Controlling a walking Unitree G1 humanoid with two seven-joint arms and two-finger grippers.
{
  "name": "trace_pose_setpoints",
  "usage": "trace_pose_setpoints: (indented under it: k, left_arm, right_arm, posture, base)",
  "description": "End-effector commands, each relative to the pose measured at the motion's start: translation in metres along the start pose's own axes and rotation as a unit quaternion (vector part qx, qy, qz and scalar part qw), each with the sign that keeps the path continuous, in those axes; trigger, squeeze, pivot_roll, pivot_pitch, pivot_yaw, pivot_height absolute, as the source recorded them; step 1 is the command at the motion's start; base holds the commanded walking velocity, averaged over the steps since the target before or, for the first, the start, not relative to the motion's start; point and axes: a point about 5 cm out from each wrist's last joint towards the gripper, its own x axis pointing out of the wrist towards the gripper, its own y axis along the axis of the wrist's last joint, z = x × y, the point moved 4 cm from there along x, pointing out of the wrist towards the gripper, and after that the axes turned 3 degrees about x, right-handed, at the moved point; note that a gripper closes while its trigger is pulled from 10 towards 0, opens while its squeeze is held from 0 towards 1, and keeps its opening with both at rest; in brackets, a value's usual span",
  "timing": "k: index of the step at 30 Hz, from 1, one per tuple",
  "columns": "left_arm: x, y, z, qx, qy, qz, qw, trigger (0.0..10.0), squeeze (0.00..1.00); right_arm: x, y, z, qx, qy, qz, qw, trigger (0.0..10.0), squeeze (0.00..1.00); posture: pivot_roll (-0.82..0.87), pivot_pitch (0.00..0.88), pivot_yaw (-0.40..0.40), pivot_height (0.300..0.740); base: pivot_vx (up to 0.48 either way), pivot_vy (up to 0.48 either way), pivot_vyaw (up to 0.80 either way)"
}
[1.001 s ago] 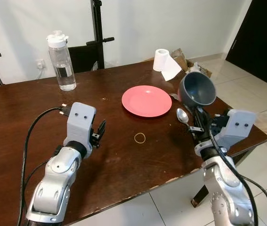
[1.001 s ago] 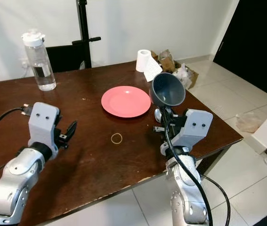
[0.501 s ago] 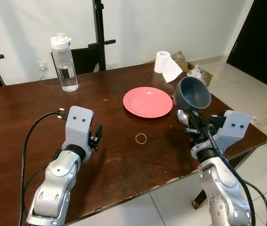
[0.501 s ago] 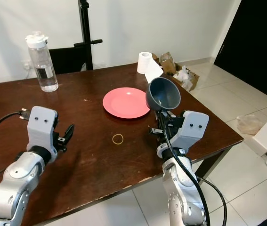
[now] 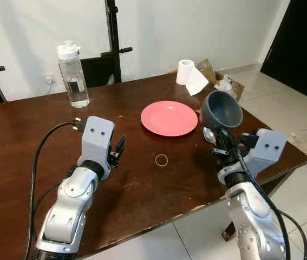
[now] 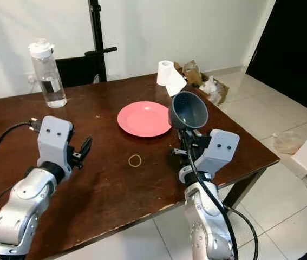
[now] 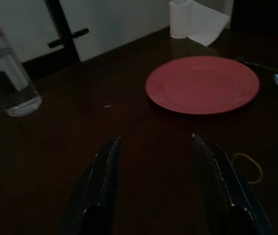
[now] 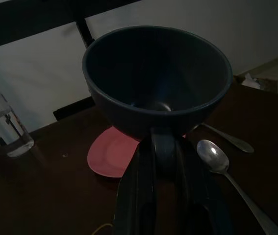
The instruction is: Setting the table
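Note:
A grey-blue bowl (image 5: pixel 221 110) hangs in the air just right of the pink plate (image 5: pixel 168 117), tilted toward me. My right gripper (image 5: pixel 223 145) is shut on the bowl's handle. A silver spoon (image 5: pixel 209 134) lies on the table under the bowl, with another utensil (image 8: pixel 227 138) beside it. My left gripper (image 5: pixel 118 150) hovers open over the brown table (image 5: pixel 23 135), left of the plate, with nothing between its fingers (image 7: pixel 107 171).
A yellow rubber band (image 5: pixel 161 160) lies on the table in front of the plate. A clear water bottle (image 5: pixel 72 76) stands at the back left and a paper roll (image 5: pixel 186 72) at the back right. The table's right edge is next to my right arm.
The right gripper has carried the bowl a little left and lower, closer to the plate. The left arm has lifted and shifted slightly right.

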Motion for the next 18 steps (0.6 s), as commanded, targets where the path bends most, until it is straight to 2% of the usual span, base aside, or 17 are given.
trace_pose_setpoints:
  k: [1,7,18]
  left_arm:
    - [-0.0005,-0.0044,0.0043,0.002,-0.003,-0.004,1.000,10.0,0.00]
    - [-0.0005,-0.0062,0.0039,0.013,-0.005,-0.005,1.000,10.0,0.00]
    - [-0.0026,-0.0108,0.0053,-0.002,-0.003,-0.009,1.000,10.0,0.00]
  right_arm:
    - [-0.0033,-0.0014,-0.0036,-0.005,0.007,-0.005,1.000,10.0,0.00]
    - [-0.0026,-0.0077,-0.0086,-0.010,0.016,-0.014,1.000,10.0,0.00]
    - [-0.0021,-0.0105,-0.0003,-0.016,0.005,-0.019,1.000,10.0,0.00]
  posture:
    - [0.06,0.077,0.090,0.740]
    - [0.07,0.071,0.086,0.740]
    - [0.06,0.055,0.078,0.740]
  base:
    - [0.000,0.000,0.00]
    - [0.000,0.000,0.00]
    - [0.000,0.000,0.00]
